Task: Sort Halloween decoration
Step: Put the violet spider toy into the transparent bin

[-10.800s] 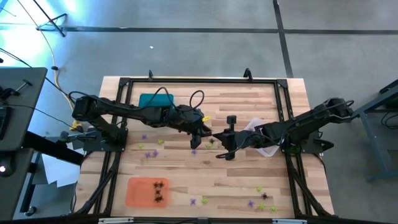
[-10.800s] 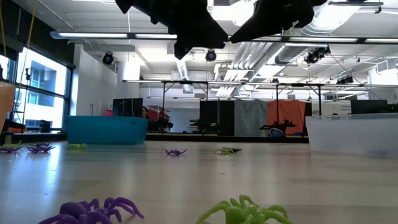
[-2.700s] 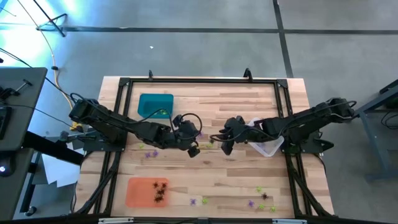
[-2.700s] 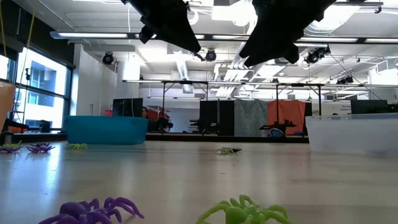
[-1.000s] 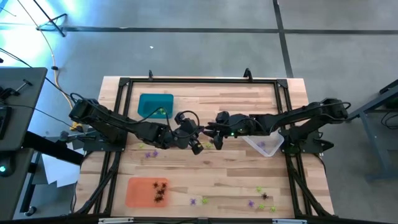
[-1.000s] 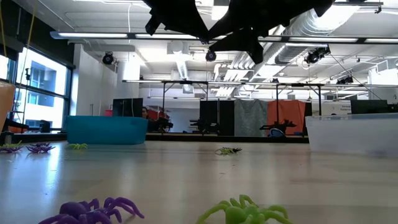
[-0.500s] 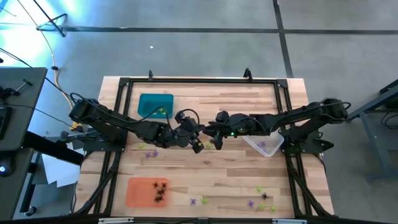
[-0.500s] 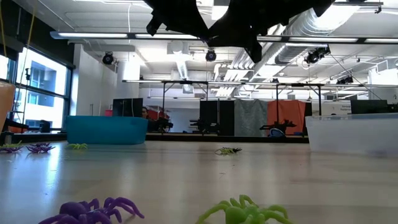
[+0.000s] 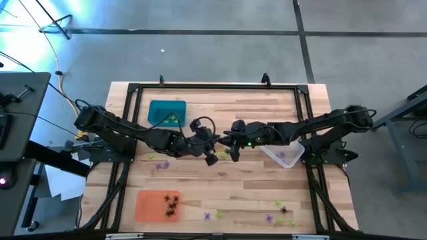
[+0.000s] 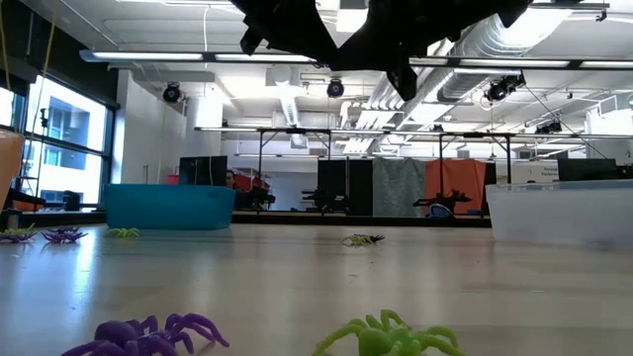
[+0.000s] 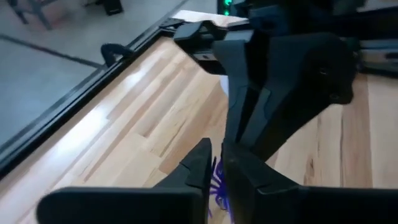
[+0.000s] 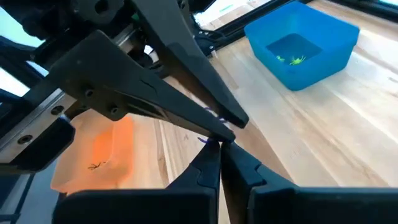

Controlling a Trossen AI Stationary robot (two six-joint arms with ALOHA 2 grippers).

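We see the wooden table (image 9: 267,107) with both dark arms reaching in so that their grippers meet tip to tip above its middle.

Three trays lie around that meeting point. The teal tray (image 9: 167,112) is behind the left gripper (image 9: 213,152), toward the table's back edge. The orange tray (image 9: 150,205) is well in front of that gripper, off to its outer side. The clear tray (image 9: 285,157) sits beside the right arm, a little in front of the right gripper (image 9: 227,145).

The right gripper's fingers are pressed together, and their tips pinch a purple spider (image 12: 208,138) right at the tip of the left gripper. From the left wrist we see the same purple spider (image 11: 217,185) at the left gripper's tips. We cannot tell whether that gripper grips it or stands slack. Both grippers hang clear of the wood.

Black spiders (image 9: 171,205) lie in the orange tray, and yellow-green ones (image 12: 292,59) in the teal tray. Loose purple and green pieces (image 9: 160,160) lie under the left arm, to the left of its gripper. A further cluster (image 9: 280,212) lies near the front edge, well in front of the right gripper.
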